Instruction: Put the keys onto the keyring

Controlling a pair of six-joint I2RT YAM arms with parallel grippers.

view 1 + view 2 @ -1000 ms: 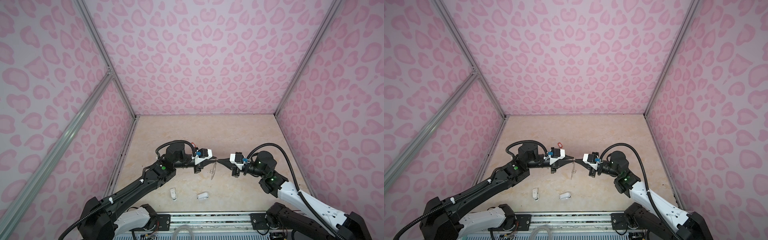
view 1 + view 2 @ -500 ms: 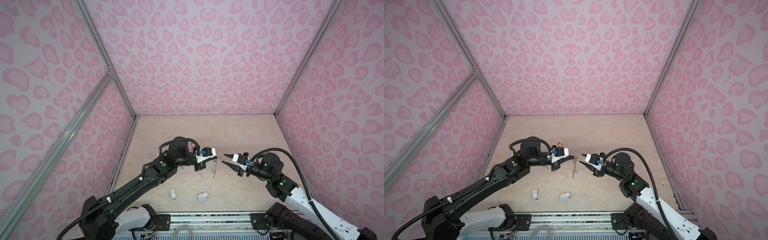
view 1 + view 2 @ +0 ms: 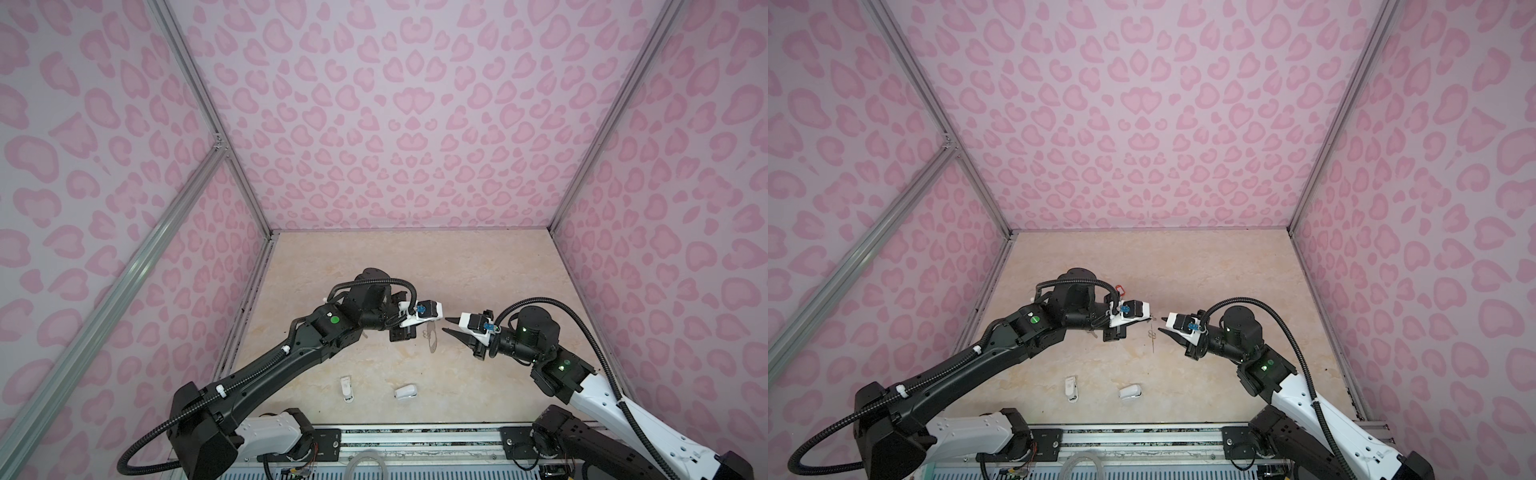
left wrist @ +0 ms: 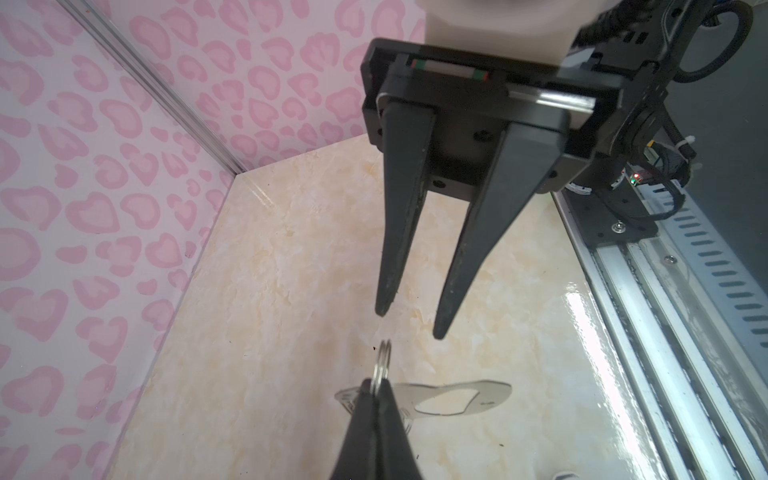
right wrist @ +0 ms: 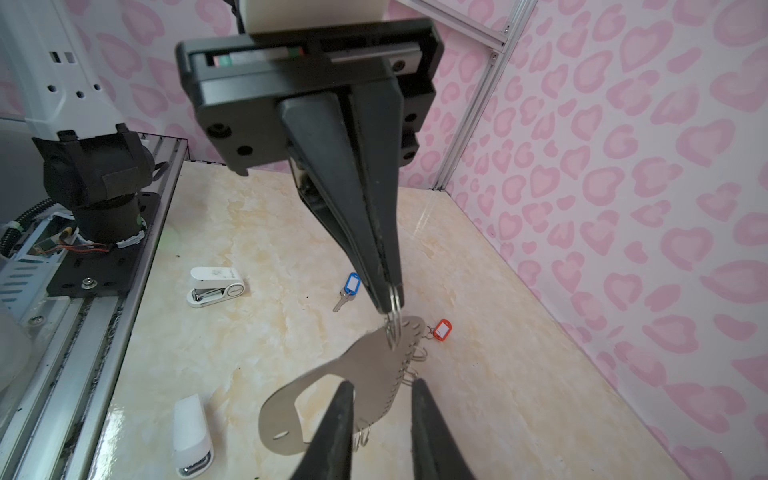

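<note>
The keyring (image 5: 374, 374), a flat grey plate with an oval cutout and several wire rings along one edge, hangs from one larger ring (image 5: 395, 307). My left gripper (image 5: 384, 308) is shut on that ring; in its own wrist view the ring (image 4: 382, 361) sticks out past the closed tips (image 4: 376, 386). My right gripper (image 5: 381, 383) is open and holds nothing. It faces the left gripper a short way from the ring, and both top views show it (image 3: 445, 325) to the right of the edge-on plate (image 3: 432, 340). The keys lie on the table: the blue-tagged key (image 5: 349, 289) and the orange-tagged key (image 5: 441, 330).
Two small white plastic objects (image 3: 347, 388) (image 3: 405, 392) lie near the front edge of the beige table (image 3: 395, 257). Pink patterned walls close in the left, back and right. A metal rail (image 3: 415, 432) runs along the front.
My right gripper has opened, let go at the ring and drawn back to the right. My left gripper has closed on the ring, with the plate hanging from it.
</note>
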